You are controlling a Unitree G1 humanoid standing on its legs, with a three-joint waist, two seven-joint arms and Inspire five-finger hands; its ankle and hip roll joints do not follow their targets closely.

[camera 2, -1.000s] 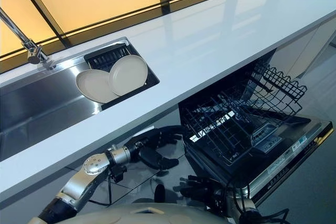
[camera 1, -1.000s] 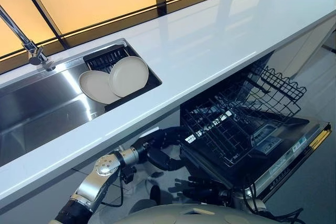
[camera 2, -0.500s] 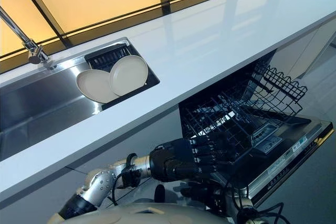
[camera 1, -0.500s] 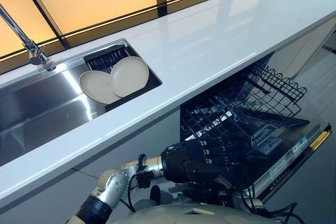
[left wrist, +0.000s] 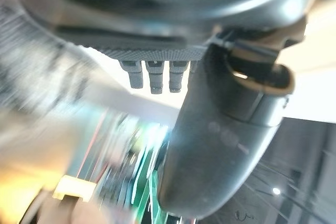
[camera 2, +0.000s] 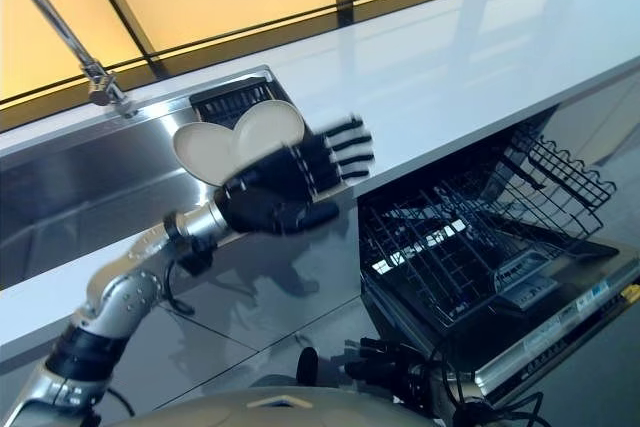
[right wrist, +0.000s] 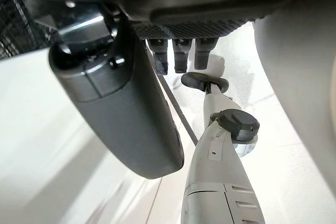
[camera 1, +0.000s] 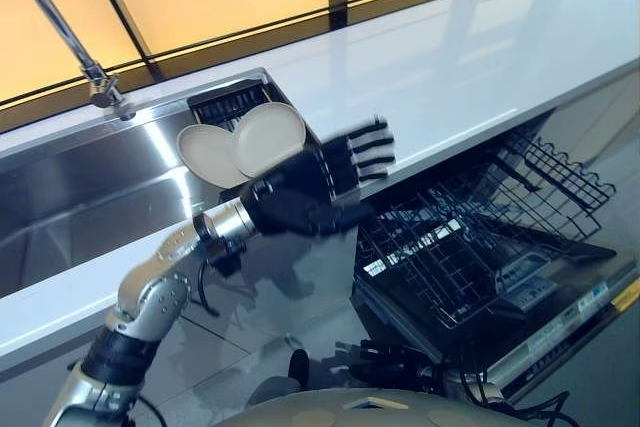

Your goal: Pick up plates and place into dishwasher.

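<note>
left hand (camera 1: 300,192) raised, fingers spread, before plates (camera 1: 268,136) in sink (camera 1: 60,217)

the left hand (camera 1: 300,192) hangs with straight fingers over the counter (camera 1: 480,57) front edge, beside two plates (camera 1: 245,142) propped at the sink's (camera 1: 80,197) right end — the faucet (camera 1: 70,42) rises at the back edge; rightward the counter lies bare, the dishwasher rack (camera 1: 470,227) open below.
</note>
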